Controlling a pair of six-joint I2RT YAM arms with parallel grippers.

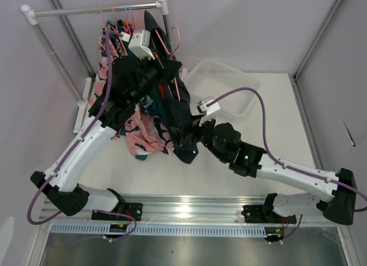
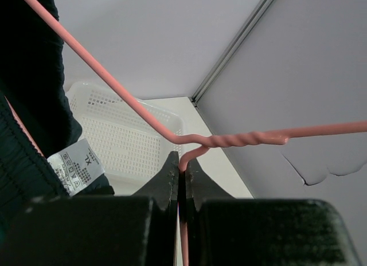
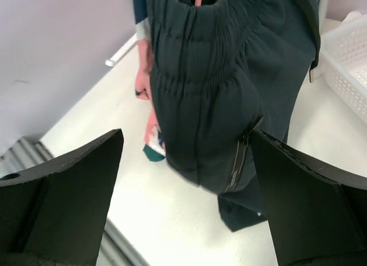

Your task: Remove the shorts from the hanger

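Pink wire hanger point(image 2: 229, 141) is clamped in the left fingers point(image 2: 165, 184); right fingers point(image 3: 74, 180) open around the dark shorts point(image 3: 195, 77) at frame centre, next probably close and pull down

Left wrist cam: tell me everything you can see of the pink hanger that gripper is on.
The pink hanger is thin wire with a smooth finish that looks painted or coated. At its neck two strands twist tightly together. From there one arm runs straight up and left past the dark shorts, which carry an XL label. The other strand bends down into the left gripper, whose jaws are shut on it. Beyond the twist a single wire runs right, out of frame.
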